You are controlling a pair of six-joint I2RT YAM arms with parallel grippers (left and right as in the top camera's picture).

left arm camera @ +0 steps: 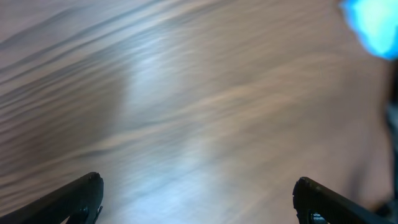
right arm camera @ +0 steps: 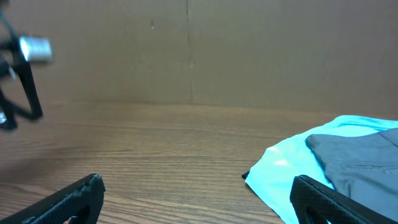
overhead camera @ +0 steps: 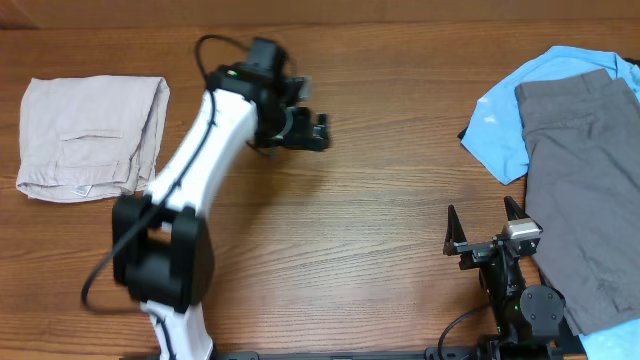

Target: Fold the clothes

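Note:
The clothes, pale beige shorts, lie folded into a compact rectangle at the far left of the table, welt pocket and small white tag facing up. My left gripper hangs over the table's upper middle, well right of the shorts, open and empty; its wrist view is motion-blurred, with both fingertips wide apart over bare wood. My right gripper rests near the front right, open with nothing between its fingers. Neither gripper touches the shorts.
A light blue shirt lies spread at the right with grey trousers on top, also seen as blue shirt and grey trousers in the right wrist view. A cardboard wall backs the table.

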